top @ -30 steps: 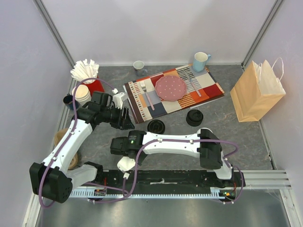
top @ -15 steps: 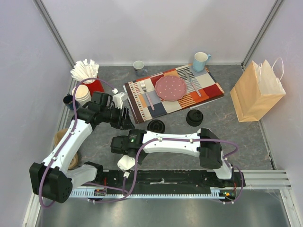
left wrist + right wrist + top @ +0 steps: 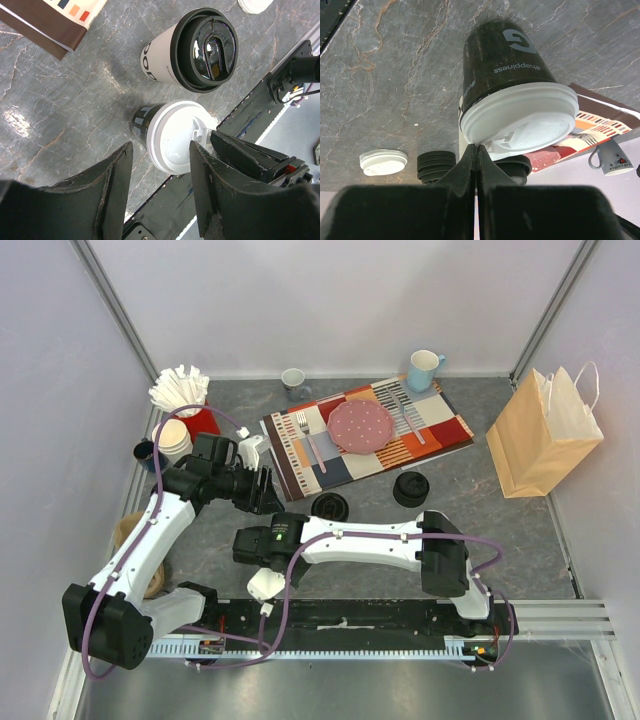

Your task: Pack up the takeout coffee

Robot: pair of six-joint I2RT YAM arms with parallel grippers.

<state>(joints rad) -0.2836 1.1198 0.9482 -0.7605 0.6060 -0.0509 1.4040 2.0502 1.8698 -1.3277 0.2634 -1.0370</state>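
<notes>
Cream cup (image 3: 159, 56), black lid (image 3: 209, 47); black cup (image 3: 142, 120), white lid (image 3: 177, 136)

Lab test booth: plain white walls (image 3: 330, 300), aluminium frame (image 3: 105, 302).

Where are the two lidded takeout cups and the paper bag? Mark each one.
Black-lidded white cup (image 3: 210, 47), left wrist view, centre of its black lid.
White-lidded black cup (image 3: 172, 137), left wrist view, middle of its white lid.
Paper bag (image 3: 540, 440), top external view, its broad tan side.
</notes>
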